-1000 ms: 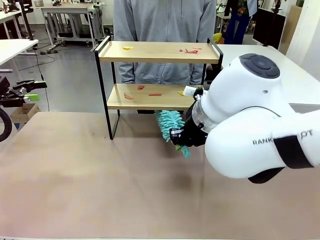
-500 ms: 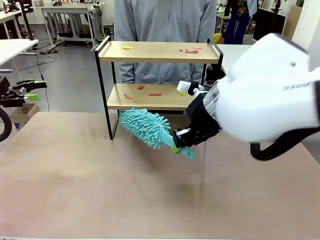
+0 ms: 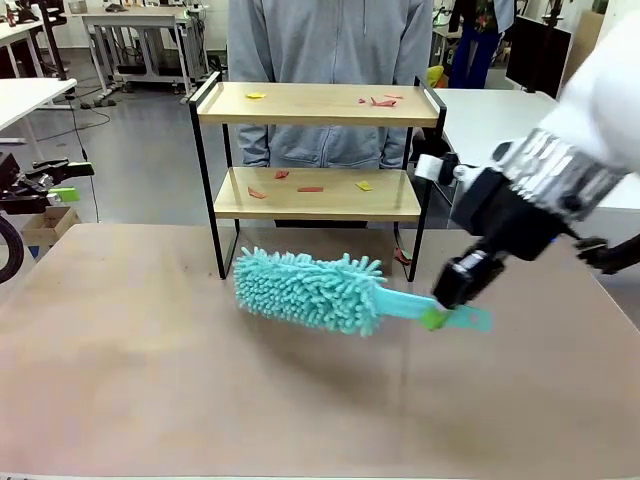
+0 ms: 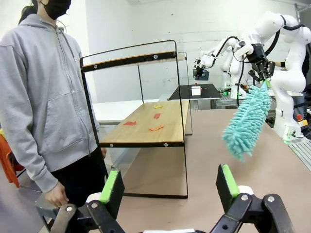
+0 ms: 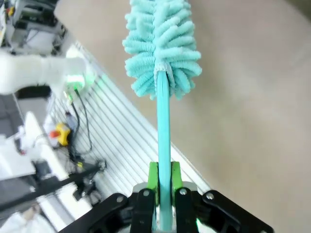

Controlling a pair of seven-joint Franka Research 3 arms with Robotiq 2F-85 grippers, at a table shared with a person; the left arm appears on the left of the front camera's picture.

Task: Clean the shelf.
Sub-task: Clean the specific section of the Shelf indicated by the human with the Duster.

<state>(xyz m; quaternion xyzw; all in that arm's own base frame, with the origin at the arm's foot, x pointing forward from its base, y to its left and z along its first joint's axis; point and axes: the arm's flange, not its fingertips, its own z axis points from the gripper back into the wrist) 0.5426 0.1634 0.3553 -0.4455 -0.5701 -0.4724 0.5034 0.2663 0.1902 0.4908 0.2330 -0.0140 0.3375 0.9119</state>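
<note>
Front view: the small two-tier shelf of light wooden boards in a black metal frame (image 3: 315, 195) stands at the brown counter's (image 3: 130, 380) far side, red and yellow scraps (image 3: 380, 101) on both boards. The right hand (image 3: 437, 318) pinches the handle of a fluffy turquoise duster (image 3: 305, 290), level before the shelf. The left hand (image 4: 170, 184) is spread, empty.

Upright, scrap-littered two-tier shelf (image 3: 310, 105)

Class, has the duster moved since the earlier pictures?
Yes: the duster has been carried rightward and turned level in front of the shelf.
</note>
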